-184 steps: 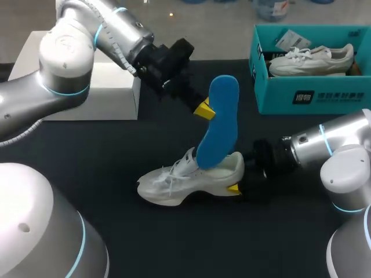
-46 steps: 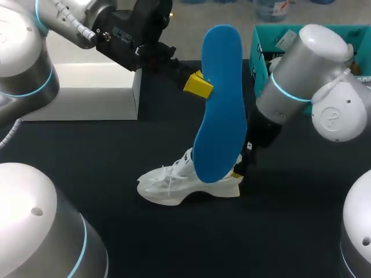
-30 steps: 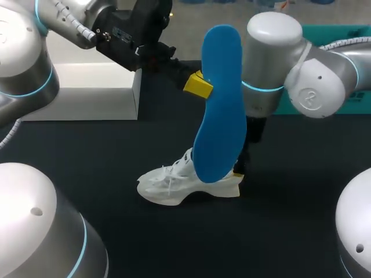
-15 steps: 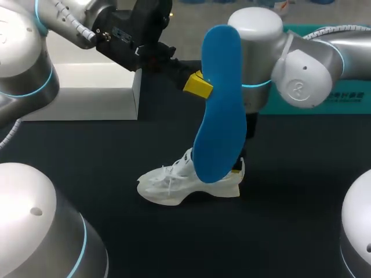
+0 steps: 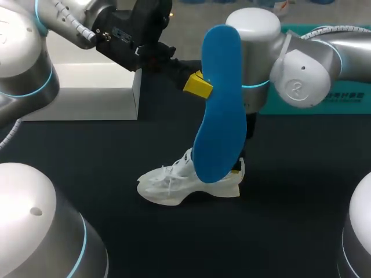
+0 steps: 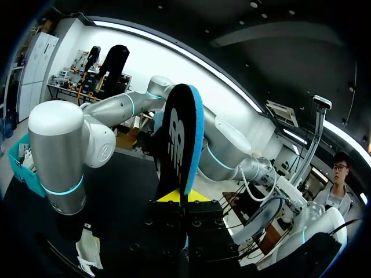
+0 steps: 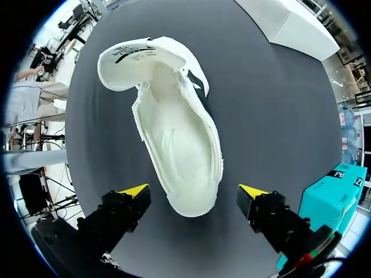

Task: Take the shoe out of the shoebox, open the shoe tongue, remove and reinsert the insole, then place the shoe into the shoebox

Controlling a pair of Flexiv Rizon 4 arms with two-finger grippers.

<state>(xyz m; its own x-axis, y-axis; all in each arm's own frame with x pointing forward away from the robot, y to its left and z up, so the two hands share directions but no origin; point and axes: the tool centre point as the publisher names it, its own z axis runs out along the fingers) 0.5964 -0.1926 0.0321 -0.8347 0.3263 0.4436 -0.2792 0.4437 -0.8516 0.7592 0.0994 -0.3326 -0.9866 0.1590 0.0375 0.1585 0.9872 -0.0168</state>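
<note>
A white shoe [image 5: 174, 186] lies on its sole on the black table, toe pointing left. My left gripper [image 5: 197, 86] is shut on the edge of the blue insole [image 5: 219, 110] and holds it upright above the shoe. The left wrist view shows the insole's black top side standing up from the yellow tips. My right arm [image 5: 255, 52] comes down behind the insole to the shoe's heel. My right gripper [image 7: 194, 191] looks straight down into the shoe [image 7: 177, 136]; it is open, one finger on each side of the heel and clear of it.
The teal shoebox [image 5: 348, 95] stands at the back right, largely hidden by my right arm, and shows beside the right gripper [image 7: 336, 185]. A white box [image 5: 87, 92] sits at the back left. Bare black table lies in front of the shoe.
My right arm's upper joints have swung left, over and behind the insole, with its gripper staying at the shoe's heel. The left arm and insole have moved up.
</note>
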